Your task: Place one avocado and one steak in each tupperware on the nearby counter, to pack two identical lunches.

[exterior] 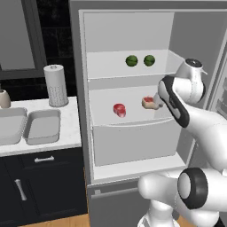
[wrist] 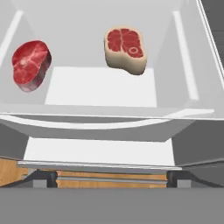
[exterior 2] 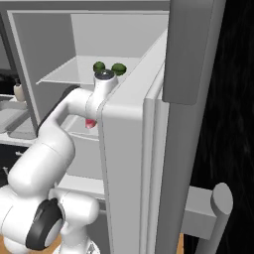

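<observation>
Gripper [wrist: 107, 178]: gaping wide, carrying nothing; you are risking shoving the bone-in steak [wrist: 125, 49], at twelve o'clock, backward.

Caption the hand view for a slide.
Open gripper faces the fridge shelf with two steaks: a round red one at left, a pale-rimmed one at right.
</observation>
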Robot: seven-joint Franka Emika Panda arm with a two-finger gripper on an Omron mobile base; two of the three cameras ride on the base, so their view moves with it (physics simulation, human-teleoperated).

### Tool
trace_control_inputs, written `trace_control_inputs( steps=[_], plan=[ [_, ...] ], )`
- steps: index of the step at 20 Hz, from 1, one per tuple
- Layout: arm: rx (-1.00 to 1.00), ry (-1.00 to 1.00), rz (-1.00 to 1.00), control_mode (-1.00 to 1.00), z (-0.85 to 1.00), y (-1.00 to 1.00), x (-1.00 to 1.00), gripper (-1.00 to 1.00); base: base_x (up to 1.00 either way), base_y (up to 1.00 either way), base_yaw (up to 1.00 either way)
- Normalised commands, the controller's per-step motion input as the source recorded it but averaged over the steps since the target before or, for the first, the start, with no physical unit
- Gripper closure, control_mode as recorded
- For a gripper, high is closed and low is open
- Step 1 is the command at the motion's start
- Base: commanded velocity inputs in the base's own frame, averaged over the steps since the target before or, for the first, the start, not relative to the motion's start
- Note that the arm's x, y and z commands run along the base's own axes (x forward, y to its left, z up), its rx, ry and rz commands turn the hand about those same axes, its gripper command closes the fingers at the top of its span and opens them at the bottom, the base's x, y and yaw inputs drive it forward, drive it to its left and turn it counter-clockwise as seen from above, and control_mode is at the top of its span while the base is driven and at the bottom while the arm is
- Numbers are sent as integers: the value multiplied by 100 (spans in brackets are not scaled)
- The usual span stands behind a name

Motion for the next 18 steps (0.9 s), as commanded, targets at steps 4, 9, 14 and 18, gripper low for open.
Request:
trace_control_inputs(
  steps=[4, 9, 14, 18],
  plan=[
    [0, -25, -3, -100, -35, -20, 24, -100, 0, 0, 0],
    [0, -17, -1, -100, -39, -11, 31, -100, 0, 0, 0],
    [0, 0, 0, -100, -6, 0, 48, -100, 0, 0, 0],
    [0, 1, 0, -100, 0, -6, 41, -100, 0, 0, 0]
  ],
)
